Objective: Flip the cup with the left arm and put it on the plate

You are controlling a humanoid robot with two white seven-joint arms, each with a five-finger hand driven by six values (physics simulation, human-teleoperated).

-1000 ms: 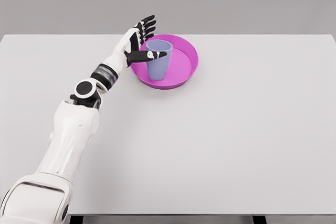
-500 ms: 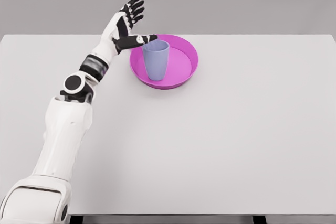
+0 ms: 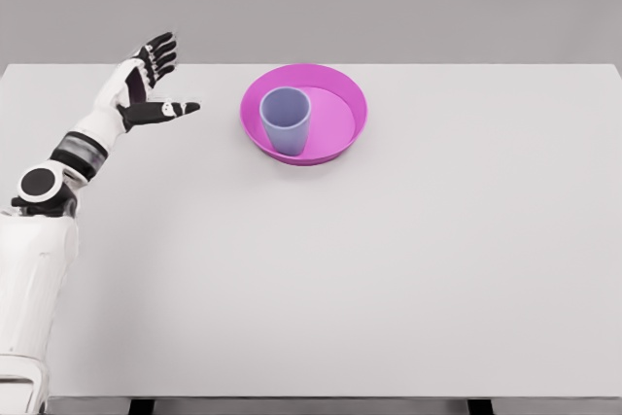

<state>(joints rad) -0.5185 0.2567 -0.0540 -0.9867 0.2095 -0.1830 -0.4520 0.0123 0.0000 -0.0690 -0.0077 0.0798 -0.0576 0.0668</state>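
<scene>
Cup upright on plate — left hand empty and clear of it.

At the far left you see the left arm (image 3: 39,240) cut off by the lower and left edges of the head view, so its shoulder is not visible. The left hand (image 3: 144,85) hangs above the table's (image 3: 389,269) far left corner with fingers spread, thumb pointing right, holding nothing; it is well apart from the plate. Right of it, the magenta plate (image 3: 335,138) sits on the table near the far edge. The lavender cup (image 3: 285,121) stands upright, mouth up, in the plate's left part — its base hides the plate floor beneath it. The cup's interior appears empty.
</scene>
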